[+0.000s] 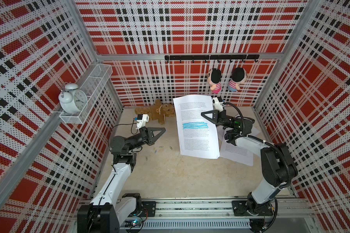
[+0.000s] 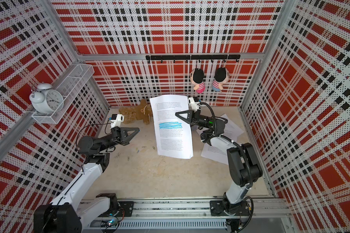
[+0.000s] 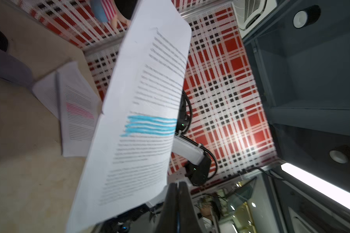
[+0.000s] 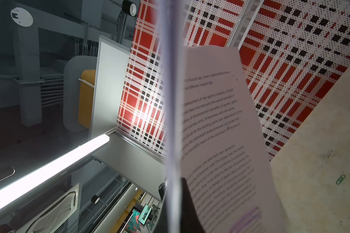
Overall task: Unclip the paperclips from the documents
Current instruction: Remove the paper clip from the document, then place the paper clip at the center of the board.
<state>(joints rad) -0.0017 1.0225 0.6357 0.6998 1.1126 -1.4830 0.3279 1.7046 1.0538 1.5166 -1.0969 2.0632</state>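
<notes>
Right pincer (image 1: 202, 114) clamps document (image 1: 196, 141) (blue band) by right edge; left pincer (image 1: 164, 130) closed, well apart.

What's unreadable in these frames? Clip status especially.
- Left hand: shut; whether it pinches a clip is too small in both top views, blurred in its wrist view.
- Blue-highlighted document: any clip on its top corner is too small in a top view.
- Documents on the table: partly hidden by the right arm in both top views.

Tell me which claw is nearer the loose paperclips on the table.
Left. The left claw hangs shut high above the paperclips; the right claw is beyond the raised blue-marked document, which it grips.
</notes>
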